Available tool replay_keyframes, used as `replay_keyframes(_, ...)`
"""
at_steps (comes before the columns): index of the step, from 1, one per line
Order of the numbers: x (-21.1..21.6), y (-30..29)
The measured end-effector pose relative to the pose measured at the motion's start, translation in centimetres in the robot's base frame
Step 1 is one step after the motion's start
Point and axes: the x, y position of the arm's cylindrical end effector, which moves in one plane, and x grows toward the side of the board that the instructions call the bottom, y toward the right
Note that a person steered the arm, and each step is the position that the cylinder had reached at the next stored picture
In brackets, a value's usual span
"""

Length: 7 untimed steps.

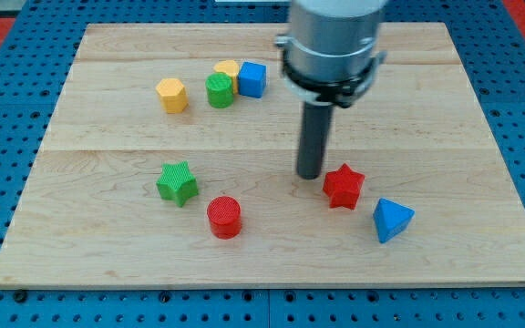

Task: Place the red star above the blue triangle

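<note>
The red star (344, 187) lies on the wooden board right of centre. The blue triangle (391, 220) lies just to its lower right, a small gap between them. My tip (310, 174) is on the board just left of the red star, close to its left edge; I cannot tell if it touches. The arm's grey body (333, 41) hangs over the board's top centre.
A green star (178, 183) and a red cylinder (224, 218) lie at lower left. A yellow hexagon (171, 95), a green cylinder (220, 90), a second yellow block (228, 70) and a blue cube (252, 79) sit at upper left. The board's right edge (504, 137) lies beyond the triangle.
</note>
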Motion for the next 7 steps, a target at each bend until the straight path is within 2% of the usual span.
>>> replay_keyframes(1,3.3,0.2)
replay_keyframes(2,0.9,2.8)
replay_keyframes(3,0.2,9.9)
replay_keyframes(5,-4.1,11.2)
replay_keyframes(6,-4.7,21.1)
replay_keyframes(7,2.6,24.3)
